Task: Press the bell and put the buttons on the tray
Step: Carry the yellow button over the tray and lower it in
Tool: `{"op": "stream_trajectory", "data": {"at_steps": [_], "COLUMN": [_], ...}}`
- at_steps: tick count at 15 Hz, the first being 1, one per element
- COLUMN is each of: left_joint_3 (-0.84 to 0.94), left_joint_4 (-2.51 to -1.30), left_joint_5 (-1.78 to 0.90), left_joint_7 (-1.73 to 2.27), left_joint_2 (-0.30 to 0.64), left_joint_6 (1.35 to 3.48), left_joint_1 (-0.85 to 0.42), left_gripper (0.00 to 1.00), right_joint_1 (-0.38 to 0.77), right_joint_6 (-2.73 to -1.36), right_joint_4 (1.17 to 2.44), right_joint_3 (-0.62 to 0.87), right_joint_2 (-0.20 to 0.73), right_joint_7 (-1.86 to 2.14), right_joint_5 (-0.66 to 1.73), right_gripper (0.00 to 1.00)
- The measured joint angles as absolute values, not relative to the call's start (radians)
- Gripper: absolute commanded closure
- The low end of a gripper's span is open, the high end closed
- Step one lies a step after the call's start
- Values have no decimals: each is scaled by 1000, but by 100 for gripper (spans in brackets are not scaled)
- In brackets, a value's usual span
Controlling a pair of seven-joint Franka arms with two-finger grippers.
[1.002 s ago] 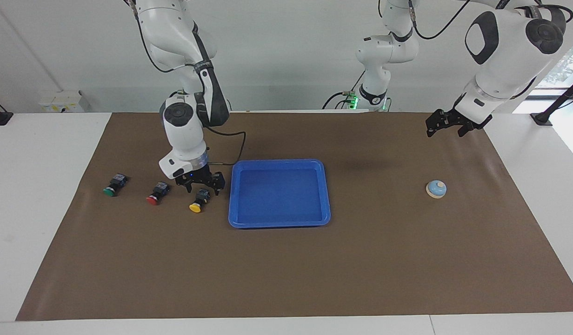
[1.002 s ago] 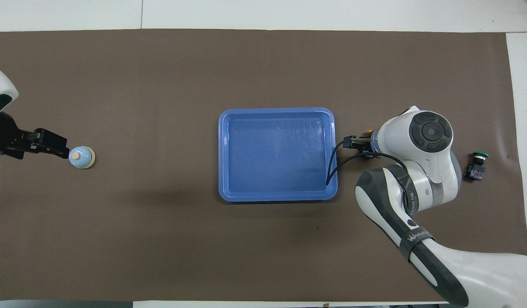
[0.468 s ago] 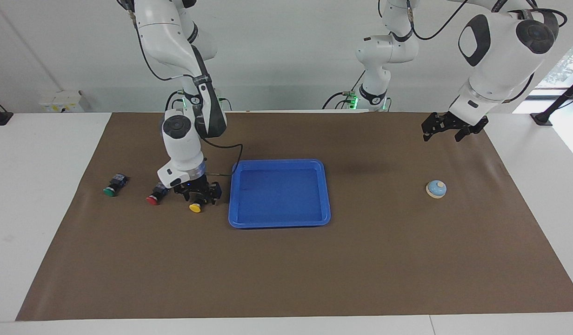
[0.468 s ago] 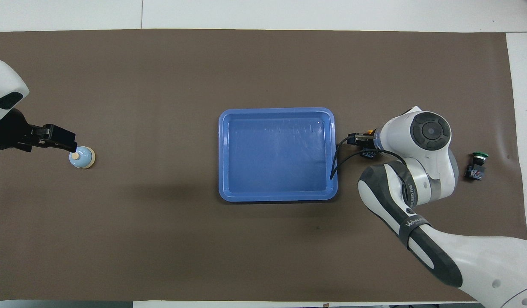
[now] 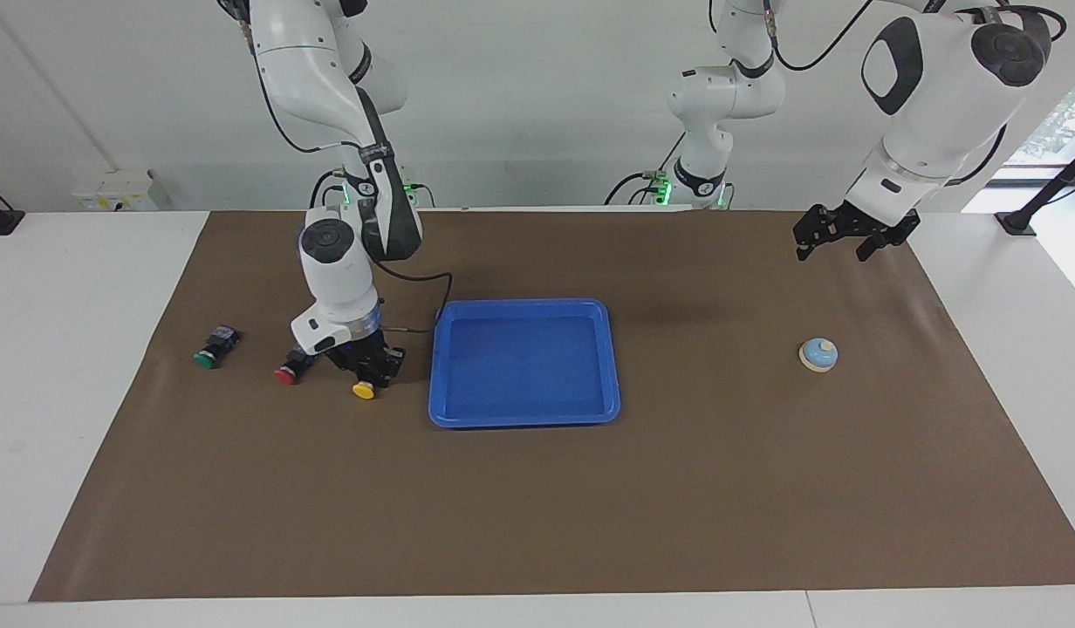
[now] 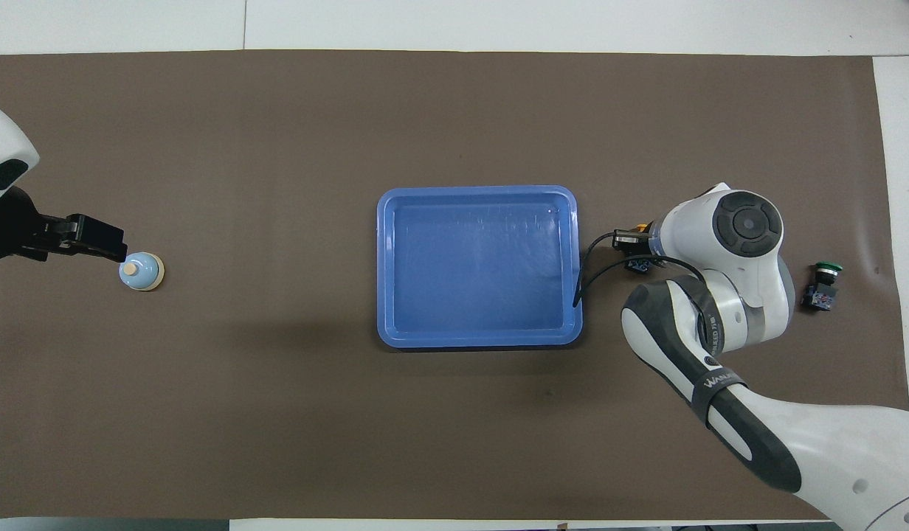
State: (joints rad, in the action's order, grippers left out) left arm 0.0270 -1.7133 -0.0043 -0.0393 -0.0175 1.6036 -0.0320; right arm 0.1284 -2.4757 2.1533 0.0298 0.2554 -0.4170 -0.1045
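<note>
Beside the blue tray (image 5: 524, 422), toward the right arm's end of the table, lies the yellow button (image 5: 363, 390). My right gripper (image 5: 373, 373) is down on it, fingers closed around its dark body. The red button (image 5: 286, 375) and the green button (image 5: 208, 358) lie in the same row, farther from the tray. In the overhead view the right arm hides the red button, while the green button (image 6: 823, 284) and the tray (image 6: 477, 192) show. The light-blue bell (image 5: 818, 354) (image 6: 141, 271) sits toward the left arm's end. My left gripper (image 5: 838, 240) hangs open above the mat near the bell, not touching it.
A brown mat (image 5: 537, 506) covers the table, with white table edge around it. A black cable (image 6: 583, 280) from the right wrist droops beside the tray's corner. The tray holds nothing.
The right gripper came down over the yellow button and its fingers closed in on it. The left gripper shifted a little above the mat near the bell and stayed open.
</note>
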Motion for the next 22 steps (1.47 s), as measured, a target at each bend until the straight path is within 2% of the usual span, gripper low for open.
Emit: {"op": "stream_trajectory", "data": {"at_steps": [4,7,10,14,18,19,20,22], "left_joint_3": [26,26,26,26,26,26,26,26], "left_joint_4": [-1713,-1713,-1713,-1713,-1713,-1713,-1713,-1713], "left_joint_5": [-4,-4,-4,-4,-4,-4,-4,-4], "left_joint_7": [-39,-39,-39,-39,-39,-39,-39,-39], "left_joint_2": [-18,-18,-18,-18,-18,-18,-18,-18], "left_joint_6": [1606,1607,1607,1608,1608,1608,1608,1608], "left_joint_1": [-32,-32,-32,-32,-32,-32,-32,-32], "left_gripper": [0,0,0,0,0,0,0,0], "right_joint_1": [146,223,303,391,415,416,417,422], "right_joint_6": [-2288,-2176,-2178,-2260,-2309,-2318,-2326,-2329], "right_joint_4": [2037,1912,1892,1892,1893,1896,1901,1908], "right_joint_3": [35,42,44,44,44,44,44,44], "right_joint_2": [254,253,264,326,378,381,382,382], "right_joint_7": [-417,-417,-433,-528,-558,-564,-582,-621], "right_joint_5": [-105,-75,-47,-45,-45,-45,-45,-45], "right_gripper": [100,100,100,100,100,74,1,0]}}
